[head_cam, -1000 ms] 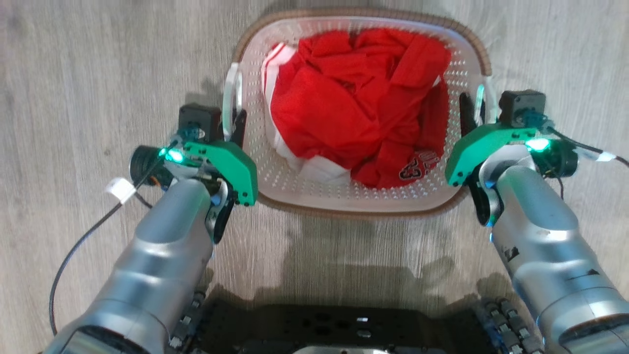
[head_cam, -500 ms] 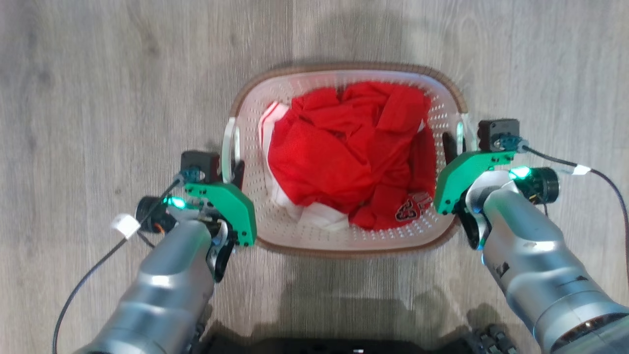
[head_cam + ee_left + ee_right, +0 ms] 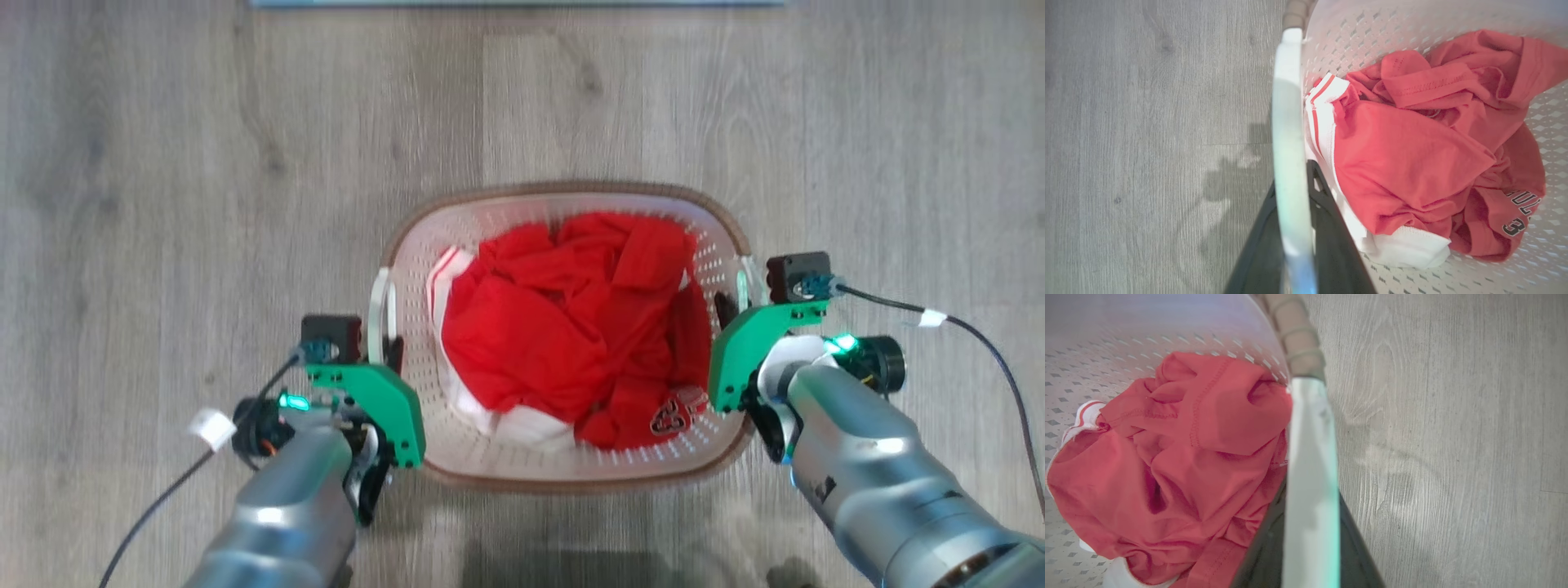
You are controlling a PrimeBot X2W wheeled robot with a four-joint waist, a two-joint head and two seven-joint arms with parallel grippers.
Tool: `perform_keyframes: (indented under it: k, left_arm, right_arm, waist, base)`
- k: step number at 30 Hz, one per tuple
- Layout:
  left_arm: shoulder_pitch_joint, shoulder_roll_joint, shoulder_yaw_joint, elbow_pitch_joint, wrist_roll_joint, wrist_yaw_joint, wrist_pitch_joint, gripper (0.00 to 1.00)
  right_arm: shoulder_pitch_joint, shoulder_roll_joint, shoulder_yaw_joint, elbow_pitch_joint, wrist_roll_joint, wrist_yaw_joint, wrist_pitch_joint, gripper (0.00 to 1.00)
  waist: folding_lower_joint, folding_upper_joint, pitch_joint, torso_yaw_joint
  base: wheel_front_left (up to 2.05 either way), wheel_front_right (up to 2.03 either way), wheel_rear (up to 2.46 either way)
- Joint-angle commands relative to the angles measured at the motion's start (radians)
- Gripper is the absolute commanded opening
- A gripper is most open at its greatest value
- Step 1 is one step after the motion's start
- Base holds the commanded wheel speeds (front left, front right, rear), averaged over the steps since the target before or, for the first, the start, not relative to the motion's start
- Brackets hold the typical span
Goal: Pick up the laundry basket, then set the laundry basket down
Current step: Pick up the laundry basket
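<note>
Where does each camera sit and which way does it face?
Head view: on the head, facing down at the laundry basket; forearms, left tool, right tool show.
Left wrist view: on that wrist, along its fingers straddling the left handle.
Right wrist view: on that wrist, along its fingers straddling the right handle.
All share the red clothes.

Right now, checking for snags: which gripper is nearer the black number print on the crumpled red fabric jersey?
Right. The right gripper grips the white perforated plastic laundry basket by its handle just beside the print; the left gripper grips the opposite handle, across the whole jersey.
</note>
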Motion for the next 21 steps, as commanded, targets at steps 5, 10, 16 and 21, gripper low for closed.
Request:
perform_keyframes:
  k: [5, 10, 16, 21]
  left_arm:
    - [0.039, 0.027, -0.015, 0.015, -0.044, 0.019, -0.01, 0.0]
    - [0.077, 0.027, -0.061, 0.044, -0.072, 0.019, -0.006, 0.0]
    - [0.113, 0.027, -0.109, 0.059, -0.113, 0.019, 0.024, 0.0]
    - [0.137, 0.027, -0.14, 0.069, -0.142, 0.019, 0.044, 0.0]
  right_arm:
    - [0.079, 0.015, 0.087, 0.008, 0.057, 0.005, 0.027, 0.0]
    - [0.123, 0.015, 0.139, 0.008, 0.104, 0.005, 0.05, 0.0]
    - [0.169, 0.015, 0.197, -0.003, 0.163, 0.005, 0.078, 0.0]
    - [0.198, 0.015, 0.237, 0.005, 0.202, 0.005, 0.094, 0.0]
  waist:
    - [0.0, -0.0001, -0.098, -0.004]
    - [0.0, -0.0001, -0.17, -0.008]
    - [0.0, -0.0001, -0.249, -0.012]
    - [0.0, -0.0001, -0.307, -0.01]
  base:
    - [0.0, 0.0, 0.0]
    - [0.0, 0.0, 0.0]
    - [0.0, 0.0, 0.0]
    - [0.0, 0.0, 0.0]
